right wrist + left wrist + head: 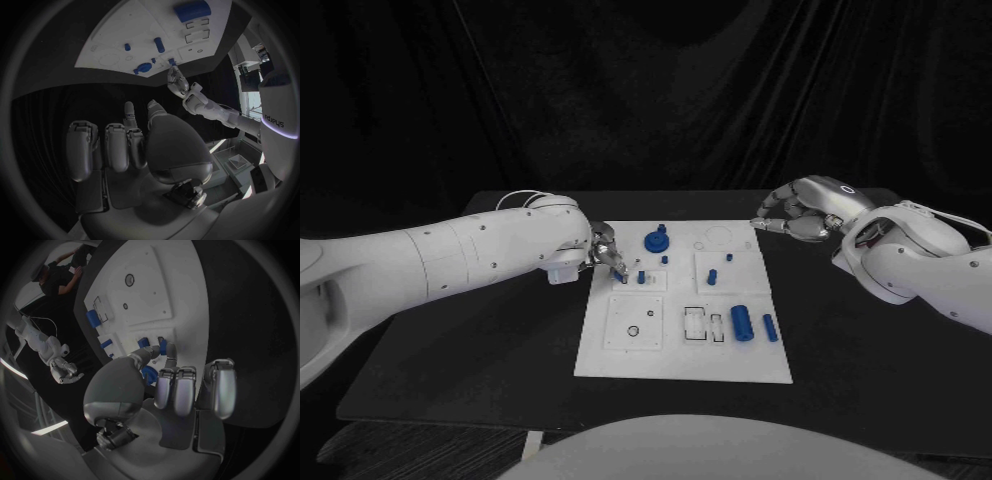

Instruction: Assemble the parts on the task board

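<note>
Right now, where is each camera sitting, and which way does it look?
Head view: on the robot's head, looking down at the white board; both arms show, left hand and right hand.
Left wrist view: behind the left hand, facing the board; its fingers pinch a small blue piece.
Right wrist view: behind the right hand, facing the board.
All three share the board; the right wrist view also catches the left hand.

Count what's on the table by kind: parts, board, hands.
Blue parts: 8, as far as the head view shows
White task board: 1
Silver hands: 2, the left hand pinching one part, the right hand holding nothing
Total: 11
</note>
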Motion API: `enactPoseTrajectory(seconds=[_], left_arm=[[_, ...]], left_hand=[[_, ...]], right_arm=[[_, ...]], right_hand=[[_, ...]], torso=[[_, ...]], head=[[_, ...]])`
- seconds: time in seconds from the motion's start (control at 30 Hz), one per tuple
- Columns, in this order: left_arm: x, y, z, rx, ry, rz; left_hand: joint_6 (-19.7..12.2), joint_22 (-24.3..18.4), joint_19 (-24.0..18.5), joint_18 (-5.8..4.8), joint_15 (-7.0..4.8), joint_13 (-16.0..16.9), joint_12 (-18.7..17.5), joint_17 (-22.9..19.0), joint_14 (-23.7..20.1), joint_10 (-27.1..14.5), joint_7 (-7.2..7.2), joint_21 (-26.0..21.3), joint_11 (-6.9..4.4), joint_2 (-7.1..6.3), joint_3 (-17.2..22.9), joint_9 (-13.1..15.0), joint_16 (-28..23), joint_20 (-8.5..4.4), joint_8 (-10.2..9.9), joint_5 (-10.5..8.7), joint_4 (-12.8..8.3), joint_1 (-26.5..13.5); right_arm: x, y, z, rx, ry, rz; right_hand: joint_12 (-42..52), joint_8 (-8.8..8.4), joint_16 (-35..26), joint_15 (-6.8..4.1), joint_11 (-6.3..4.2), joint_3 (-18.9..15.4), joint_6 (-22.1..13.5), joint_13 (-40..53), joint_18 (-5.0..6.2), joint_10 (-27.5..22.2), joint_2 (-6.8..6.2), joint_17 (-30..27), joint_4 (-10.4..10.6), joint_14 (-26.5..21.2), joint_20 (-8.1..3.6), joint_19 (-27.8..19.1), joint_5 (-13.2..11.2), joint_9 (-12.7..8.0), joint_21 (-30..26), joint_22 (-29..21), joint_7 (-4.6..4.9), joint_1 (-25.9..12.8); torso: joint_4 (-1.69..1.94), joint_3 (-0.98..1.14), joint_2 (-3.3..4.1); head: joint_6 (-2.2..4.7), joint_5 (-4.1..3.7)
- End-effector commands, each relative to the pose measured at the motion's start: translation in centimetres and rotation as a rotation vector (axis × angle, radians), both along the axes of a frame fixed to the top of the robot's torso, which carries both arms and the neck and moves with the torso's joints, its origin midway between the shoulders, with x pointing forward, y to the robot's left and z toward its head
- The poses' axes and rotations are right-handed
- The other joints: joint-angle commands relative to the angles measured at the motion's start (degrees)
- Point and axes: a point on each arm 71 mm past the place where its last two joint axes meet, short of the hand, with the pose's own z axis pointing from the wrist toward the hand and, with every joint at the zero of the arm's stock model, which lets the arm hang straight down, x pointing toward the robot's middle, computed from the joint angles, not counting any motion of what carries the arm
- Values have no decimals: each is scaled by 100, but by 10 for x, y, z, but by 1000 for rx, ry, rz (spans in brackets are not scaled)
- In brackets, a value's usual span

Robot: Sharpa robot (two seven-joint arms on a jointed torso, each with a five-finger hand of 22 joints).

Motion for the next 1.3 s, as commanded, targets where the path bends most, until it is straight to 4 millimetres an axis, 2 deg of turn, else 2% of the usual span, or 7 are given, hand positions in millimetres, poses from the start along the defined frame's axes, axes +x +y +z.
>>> enactPoseTrajectory(seconds=[0.03,1.3], left_arm=[[0,-4,-1,-17,-8,-6],[-4,-5,-5,-18,2,-10]], left_hand=[[-2,1200,-9,-28,-36,1507,-3,1508,595,606,-34,-32,-36,79,216,-4,15,-24,-25,7,-182,3],[-11,1195,-19,-24,-35,1507,-3,1508,595,606,-28,-46,-33,110,228,-11,15,-23,-42,29,-165,-3]], right_arm=[[0,-1,0,4,-8,-9],[0,-1,-3,0,1,-11]], right_hand=[[20,-26,-26,54,32,-1,-29,1506,50,611,4,-15,-38,319,37,271,24,-9,-33,1259,25,32],[20,-28,-30,56,33,-1,-30,1506,50,611,5,-23,-39,317,39,271,25,-11,-34,1258,27,33]], torso=[[-1,2,1],[0,2,1]], head=[[1,7],[1,33]])
